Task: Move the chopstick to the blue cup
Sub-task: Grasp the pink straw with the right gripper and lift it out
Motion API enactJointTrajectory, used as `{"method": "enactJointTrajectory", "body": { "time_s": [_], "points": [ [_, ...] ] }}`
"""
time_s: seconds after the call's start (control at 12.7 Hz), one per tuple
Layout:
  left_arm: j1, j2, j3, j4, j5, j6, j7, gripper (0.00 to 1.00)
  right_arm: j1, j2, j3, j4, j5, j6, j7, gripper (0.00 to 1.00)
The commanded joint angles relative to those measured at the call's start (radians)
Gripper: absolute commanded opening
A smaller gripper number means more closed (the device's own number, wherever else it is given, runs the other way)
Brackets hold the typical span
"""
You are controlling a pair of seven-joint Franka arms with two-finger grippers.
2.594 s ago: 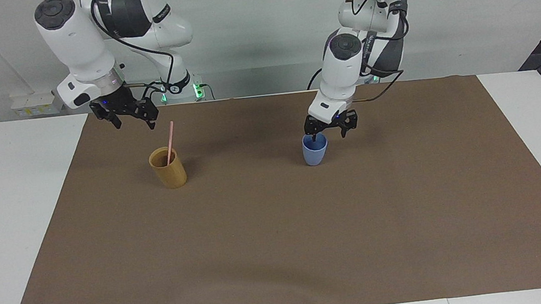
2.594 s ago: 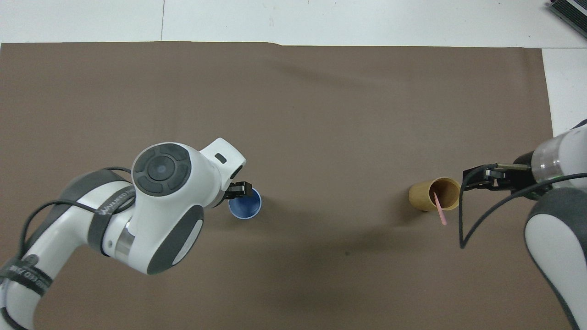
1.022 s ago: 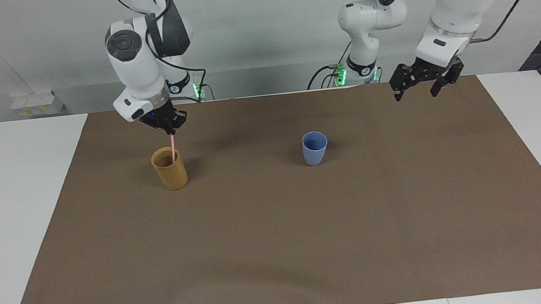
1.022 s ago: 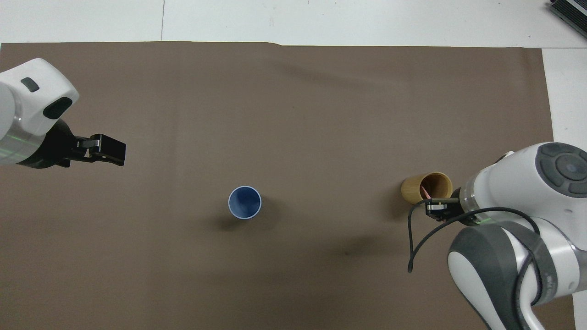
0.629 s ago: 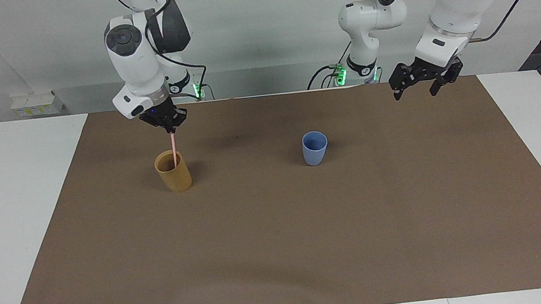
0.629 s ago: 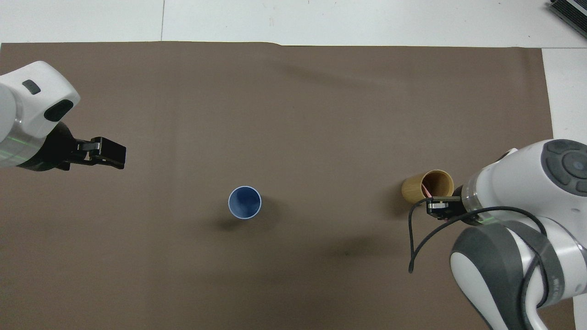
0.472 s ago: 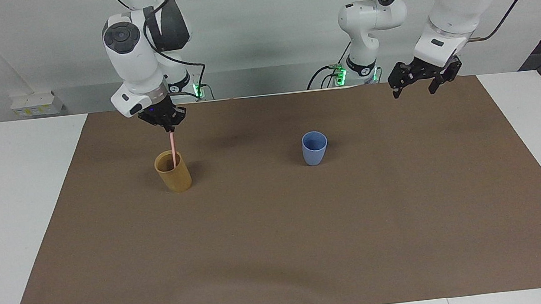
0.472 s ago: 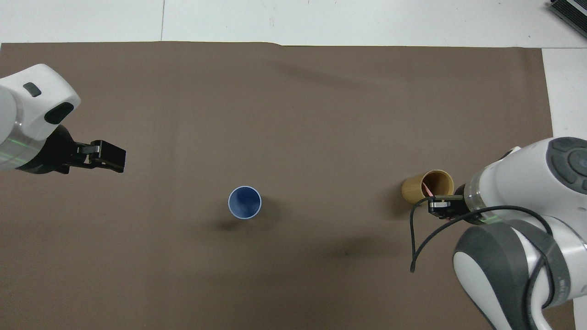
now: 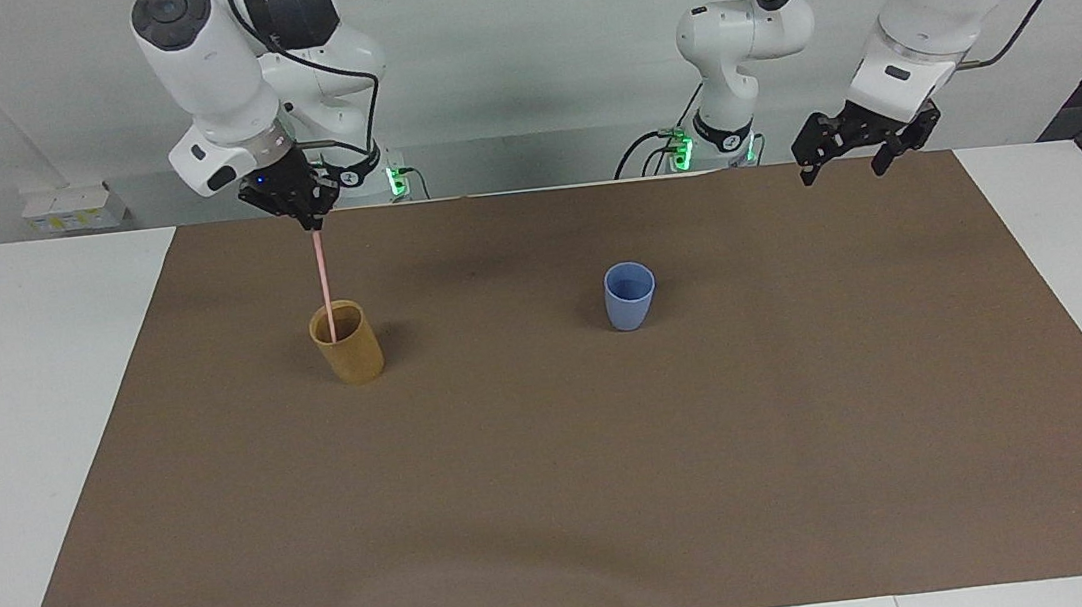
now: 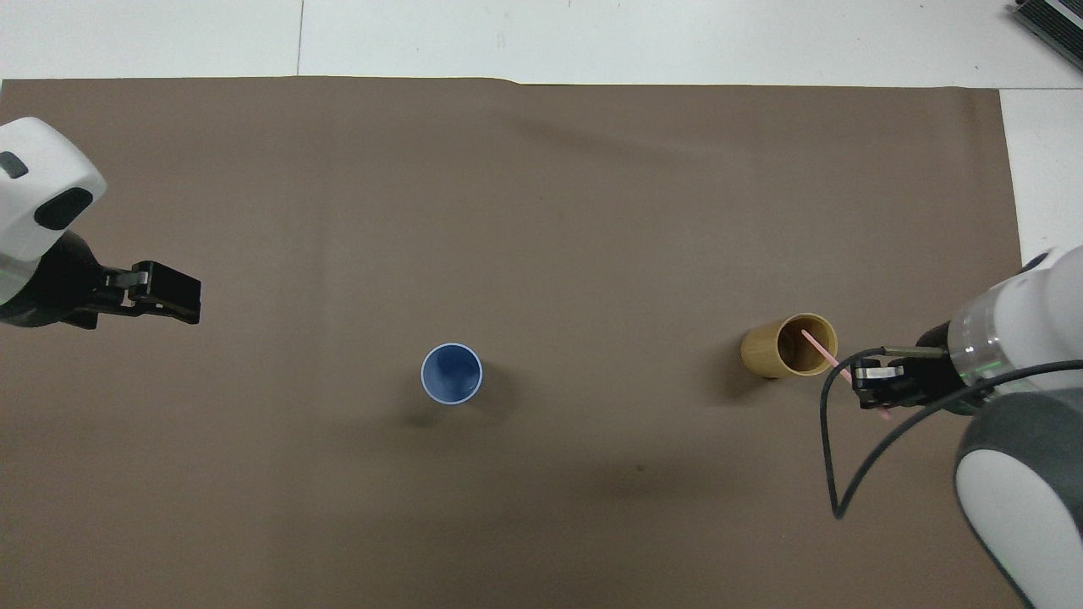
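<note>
Brown mat (image 9: 558,463) over white table (image 9: 10,420)

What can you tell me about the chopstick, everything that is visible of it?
The chopstick is one thin, straight, pale pink stick, plain and smooth-looking. It hangs almost upright. The right end effector is shut on its top end, and its lower end is inside the tan cup, most of its length above the rim. It is not near the blue cup.

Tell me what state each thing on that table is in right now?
Chopstick: upright, top pinched by right gripper, lower end in the tan cup.
Tan cup: upright.
Blue cup: upright, empty.
Left gripper: open, empty, waiting over the brown mat.
</note>
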Motion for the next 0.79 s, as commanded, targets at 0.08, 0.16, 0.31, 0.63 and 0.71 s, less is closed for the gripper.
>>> {"method": "enactJointTrajectory", "body": {
  "time_s": [0.08,0.16,0.31,0.63,0.71],
  "points": [
    [0.046,0.011,-0.046,0.036,0.008,-0.058,0.009,1.00,-0.021,0.026,0.004,0.088,0.123,-0.048,-0.011,0.00],
    [0.046,0.011,-0.048,0.043,0.008,-0.067,0.009,1.00,-0.021,0.026,0.004,0.092,0.162,-0.045,-0.007,0.00],
    [0.041,0.010,-0.043,0.045,0.008,-0.082,0.008,1.00,-0.019,0.023,0.006,0.130,0.230,-0.048,0.029,0.00],
    [0.033,0.007,-0.036,0.043,-0.001,-0.102,0.008,1.00,-0.019,0.023,0.013,0.206,0.353,-0.054,0.129,0.00],
    [0.035,0.004,-0.034,0.043,-0.009,-0.107,0.009,1.00,-0.019,0.022,0.016,0.216,0.385,-0.053,0.161,0.00]
  ]
}}
